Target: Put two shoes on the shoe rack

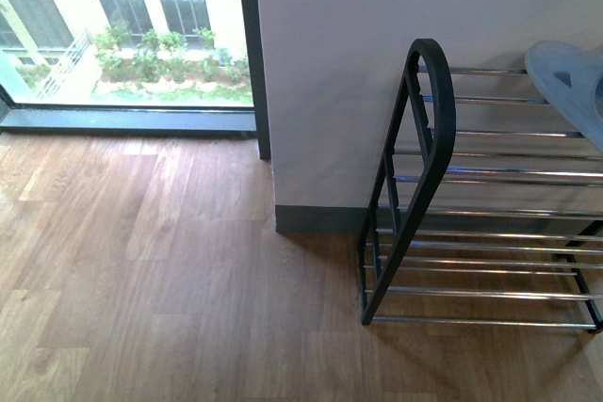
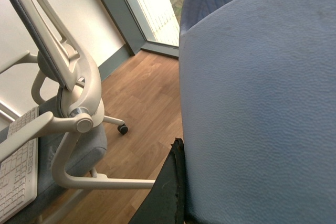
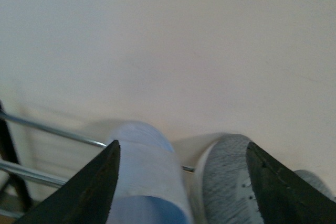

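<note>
R pincer (image 3: 181,182) apart | grey shoe (image 3: 226,182) + blue slipper (image 3: 147,177) on rack (image 1: 429,167) | L pincer shut

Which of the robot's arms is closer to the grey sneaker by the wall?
The right. Its gripper hovers right at the grey sneaker, jaws open. The left wrist view shows only an office chair and blue fabric, no sneaker.

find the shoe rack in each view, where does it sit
Front view: the shoe rack fills the right side, against the wall, black end frame toward the middle.
Left wrist view: not in it.
Right wrist view: its chrome bars and a black frame piece sit at the picture's left edge.
Shared landmark: the light blue slipper on the top bars.
</note>
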{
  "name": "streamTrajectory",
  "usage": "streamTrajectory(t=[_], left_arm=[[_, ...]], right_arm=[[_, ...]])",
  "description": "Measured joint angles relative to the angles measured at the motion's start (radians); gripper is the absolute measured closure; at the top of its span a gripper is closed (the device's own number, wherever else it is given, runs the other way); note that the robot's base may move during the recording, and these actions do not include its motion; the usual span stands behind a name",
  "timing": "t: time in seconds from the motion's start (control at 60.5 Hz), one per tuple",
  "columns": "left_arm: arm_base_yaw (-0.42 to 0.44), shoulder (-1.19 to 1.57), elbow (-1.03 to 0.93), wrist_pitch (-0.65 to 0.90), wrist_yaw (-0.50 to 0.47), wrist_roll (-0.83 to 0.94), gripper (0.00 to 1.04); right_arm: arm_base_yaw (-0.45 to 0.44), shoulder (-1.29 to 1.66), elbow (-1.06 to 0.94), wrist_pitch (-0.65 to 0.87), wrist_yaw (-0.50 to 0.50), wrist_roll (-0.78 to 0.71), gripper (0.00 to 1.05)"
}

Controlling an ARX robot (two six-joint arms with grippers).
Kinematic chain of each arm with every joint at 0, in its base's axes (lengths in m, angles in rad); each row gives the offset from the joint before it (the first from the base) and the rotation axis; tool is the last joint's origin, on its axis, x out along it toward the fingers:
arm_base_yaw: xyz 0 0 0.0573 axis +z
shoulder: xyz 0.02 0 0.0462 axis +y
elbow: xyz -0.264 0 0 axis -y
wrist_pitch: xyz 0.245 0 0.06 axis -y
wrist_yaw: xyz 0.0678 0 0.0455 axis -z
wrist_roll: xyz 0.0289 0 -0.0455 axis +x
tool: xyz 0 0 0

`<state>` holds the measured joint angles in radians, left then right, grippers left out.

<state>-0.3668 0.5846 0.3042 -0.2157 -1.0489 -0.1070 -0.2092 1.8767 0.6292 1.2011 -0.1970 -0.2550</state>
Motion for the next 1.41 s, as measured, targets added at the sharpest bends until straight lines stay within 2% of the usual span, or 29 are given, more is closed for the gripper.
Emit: streamTrajectory(t=[0.165, 0.314, 0.397, 0.678, 0.744, 0.844, 1.406], left_arm=[[0.000, 0.000, 0.000, 0.000, -0.002, 0.000, 1.03], [0.000, 0.000, 0.000, 0.000, -0.002, 0.000, 1.03], [0.000, 0.000, 0.000, 0.000, -0.002, 0.000, 1.03], [0.000, 0.000, 0.000, 0.000, -0.002, 0.000, 1.03], [0.000, 0.000, 0.000, 0.000, -0.002, 0.000, 1.03], [0.000, 0.000, 0.000, 0.000, -0.001, 0.000, 1.03], [0.000, 0.000, 0.000, 0.000, -0.002, 0.000, 1.03]], right_arm=[[0.037, -0.141, -0.144, 0.053, 0.029, 0.180, 0.66], [0.065, -0.238, -0.254, 0.054, 0.056, 0.220, 0.87], [0.083, -0.354, -0.318, -0.021, 0.078, 0.233, 1.04], [0.135, -0.637, -0.487, -0.122, 0.127, 0.241, 1.03], [0.173, -0.695, -0.510, -0.154, 0.185, 0.242, 1.03], [0.201, -0.761, -0.536, -0.195, 0.187, 0.241, 1.03], [0.206, -1.234, -0.610, -0.576, 0.197, 0.242, 1.03]])
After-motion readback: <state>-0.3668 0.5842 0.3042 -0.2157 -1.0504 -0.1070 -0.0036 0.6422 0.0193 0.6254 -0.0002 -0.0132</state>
